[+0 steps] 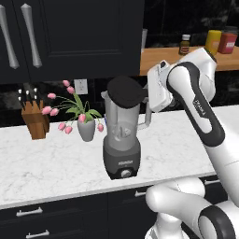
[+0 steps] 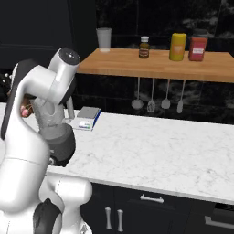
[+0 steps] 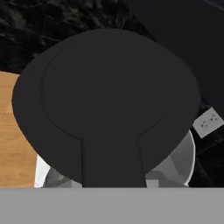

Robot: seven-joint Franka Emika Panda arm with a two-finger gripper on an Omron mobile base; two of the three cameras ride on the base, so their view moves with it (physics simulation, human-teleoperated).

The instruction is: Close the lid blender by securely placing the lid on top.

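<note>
One light, stiff black lid tilts over the blender rim; its tab suits pinching, though I cannot tell the gripper's finger state.

The light is even and soft, as in a rendered scene, with no clear single source. The white marble counter is the brightest area; the cabinets at 12 o'clock and the back wall stay very dark. Shadows on the counter are faint. The wooden shelf looks warm and well lit. All pictures are slightly soft and low in resolution. In the hand view the black lid shows almost no shading or glare.
</note>
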